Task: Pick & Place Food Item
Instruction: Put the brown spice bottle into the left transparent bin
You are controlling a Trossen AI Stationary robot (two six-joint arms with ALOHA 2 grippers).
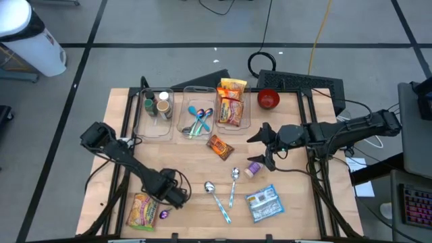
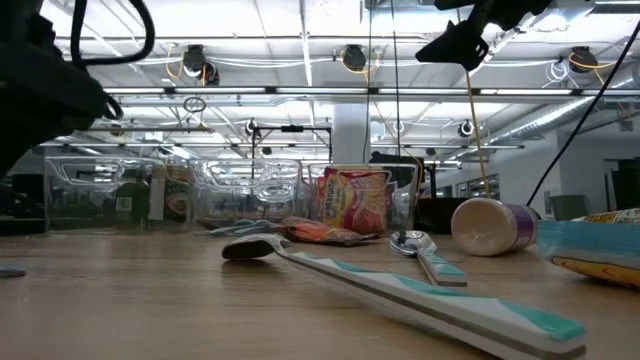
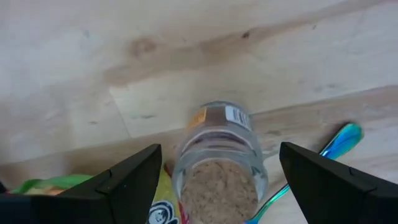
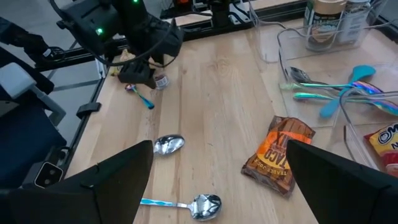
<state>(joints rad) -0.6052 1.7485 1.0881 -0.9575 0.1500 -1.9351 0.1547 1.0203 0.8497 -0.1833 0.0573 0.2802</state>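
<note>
One small jar (image 3: 219, 165) stands on end near the table's (image 1: 189, 162) front left corner, just beside a yellow snack bag (image 1: 143, 210). We see the left gripper (image 1: 177, 196) wide open around it. The right gripper (image 1: 264, 145) hangs open over the table's right side.

Bright even ceiling light; soft shadows; the left wrist view blurs close up.

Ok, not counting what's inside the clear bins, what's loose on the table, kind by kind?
Packets: 3, brown, blue-white, yellow-green
Spoons: 3, two large, one small
Spice jar: 1
Purple-labelled jar: 1
Red bowl: 1
Total: 9
</note>
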